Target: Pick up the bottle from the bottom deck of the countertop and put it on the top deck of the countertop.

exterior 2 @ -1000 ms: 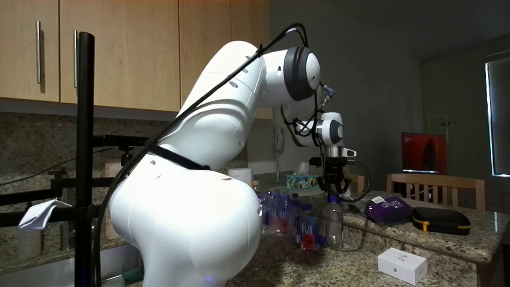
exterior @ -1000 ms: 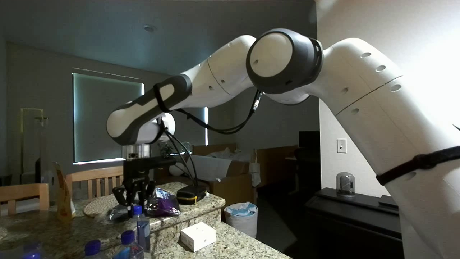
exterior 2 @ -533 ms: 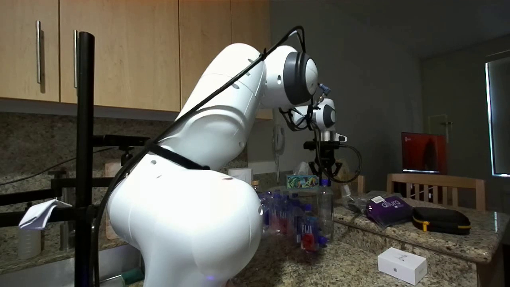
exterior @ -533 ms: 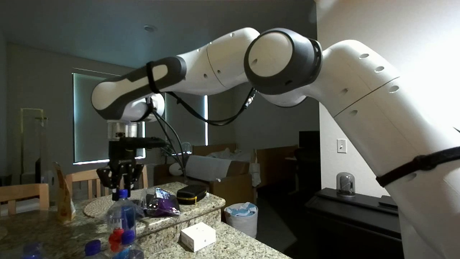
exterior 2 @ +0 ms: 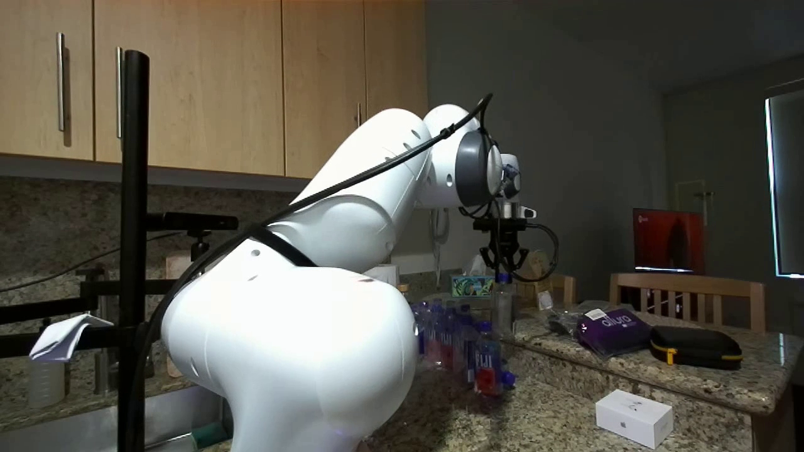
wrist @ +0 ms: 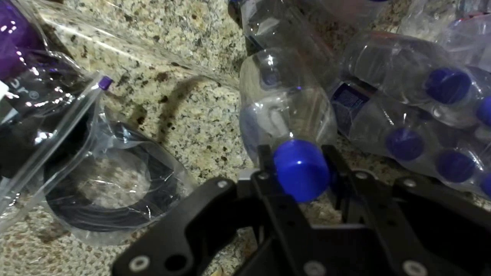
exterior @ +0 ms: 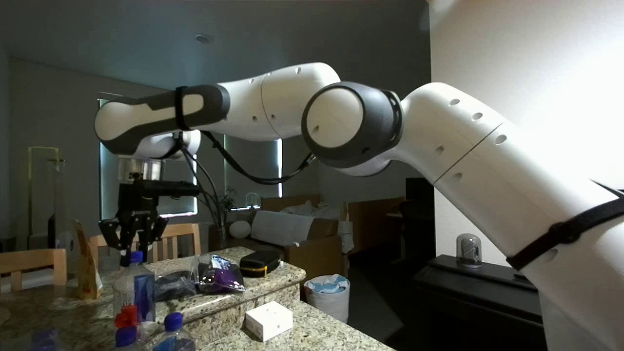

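Hand (wrist: 298, 165) pinched on a round blue screw cap (wrist: 301, 172), black fingers (wrist: 269, 184) at either flank. Under the hand, roughly upright, hangs the task's thing: a small clear plastic bottle (exterior: 135, 290) with a red band (exterior: 126, 316) low on its body.

Step, by my reading: the carry; bottle picked, not yet set down. Its base appears near the lip of the raised granite ledge (wrist: 207, 130), top deck of the speckled beige-grey counter (exterior 2: 697, 383); whether touching or wholly above it, hard to say. Next move probably calls for shifting well in from the lip, then straight down, letting go once the base sits flat. Cap-only grip may let the bottle swing.

Materials: polished, dark-flecked stone, lip rounded. Left of the hand in the wrist view, a crinkled clear plastic bag (wrist: 111, 180) over a flat black coil (wrist: 96, 219); farther left, a glossy purple plastic pouch (wrist: 17, 42). Right of the hand, thin-walled, blue-capped clear plastic bottles (wrist: 405, 144), packed close. Farther off, a white cuboid carton (exterior 2: 634, 419) on the wider lower granite level (exterior 2: 534, 414).
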